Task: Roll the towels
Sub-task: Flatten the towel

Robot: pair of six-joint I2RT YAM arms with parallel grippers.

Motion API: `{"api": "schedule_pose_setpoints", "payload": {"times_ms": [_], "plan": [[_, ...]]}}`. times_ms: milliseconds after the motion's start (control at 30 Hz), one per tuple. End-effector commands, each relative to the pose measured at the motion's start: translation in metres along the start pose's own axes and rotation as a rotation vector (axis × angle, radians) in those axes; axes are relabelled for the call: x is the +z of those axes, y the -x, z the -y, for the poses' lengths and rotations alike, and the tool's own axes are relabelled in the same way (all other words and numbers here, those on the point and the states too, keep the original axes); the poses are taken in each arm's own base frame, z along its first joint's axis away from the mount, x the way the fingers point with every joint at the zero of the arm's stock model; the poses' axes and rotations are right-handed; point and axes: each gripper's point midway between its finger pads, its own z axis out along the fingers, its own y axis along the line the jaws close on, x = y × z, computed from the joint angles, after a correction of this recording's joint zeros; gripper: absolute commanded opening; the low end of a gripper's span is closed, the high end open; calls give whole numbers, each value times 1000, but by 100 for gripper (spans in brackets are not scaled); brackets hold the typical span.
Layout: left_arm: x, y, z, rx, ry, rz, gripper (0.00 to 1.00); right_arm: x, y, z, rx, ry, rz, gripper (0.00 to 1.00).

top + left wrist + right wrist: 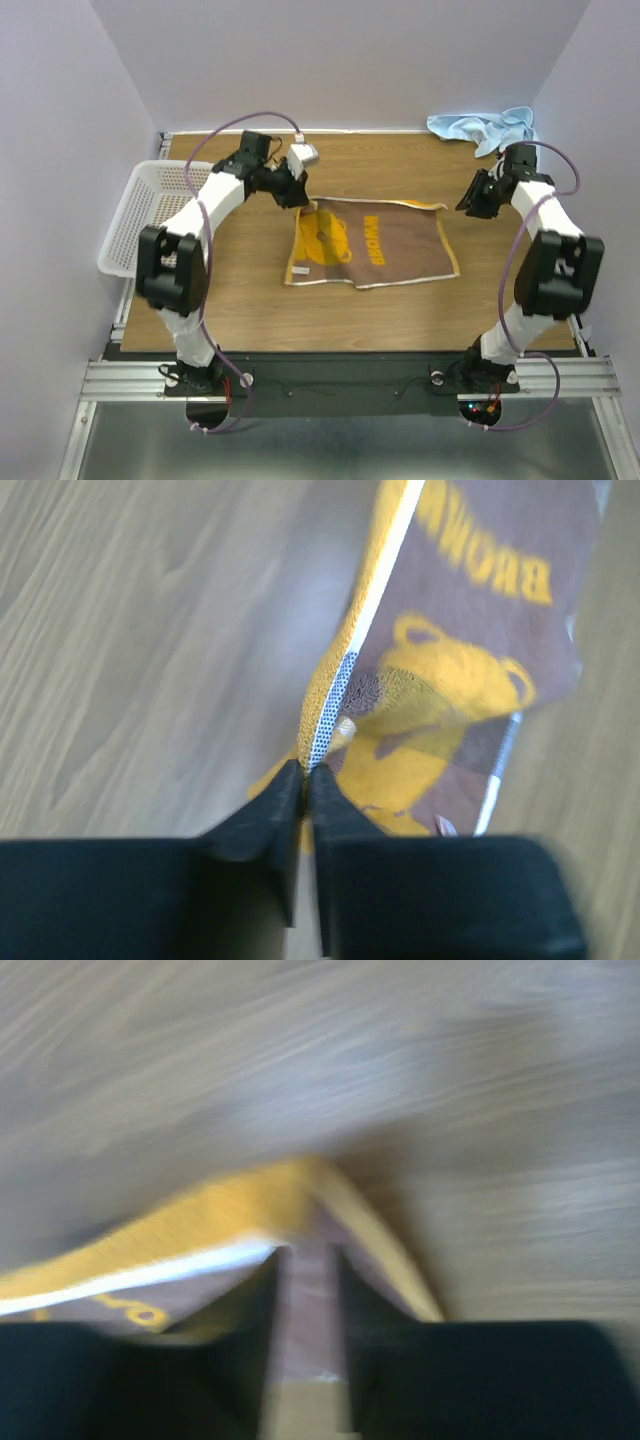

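The brown towel with its mustard-yellow print lies spread flat mid-table. My left gripper is at its far left corner; in the left wrist view the jaws stand almost together, pinching the towel's lifted edge at their tips. My right gripper hovers just right of the towel's far right corner. In the blurred right wrist view its jaws show a gap, with the towel corner beyond them and not gripped. The light blue towel lies crumpled at the far right corner of the table.
A white perforated basket hangs over the table's left edge beside the left arm. Purple walls close in the back and both sides. Bare wood runs between the towel and the arm bases.
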Motion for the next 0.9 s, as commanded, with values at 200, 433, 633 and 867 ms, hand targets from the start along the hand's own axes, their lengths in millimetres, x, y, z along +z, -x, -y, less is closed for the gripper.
{"api": "schedule_pose_setpoints", "payload": {"times_ms": [200, 433, 633, 867], "plan": [[-61, 5, -143, -401, 378, 69, 78, -22, 99, -4, -220, -19, 234, 95], [-73, -22, -120, -333, 404, -14, 69, 2, 5, -47, -427, 210, -23, 62], [-66, -65, -87, -340, 351, -141, 43, 43, -62, -58, -482, 239, -248, 47], [-46, -100, -55, -325, 285, -258, 42, 63, -112, -41, -581, 163, -418, 44]]}}
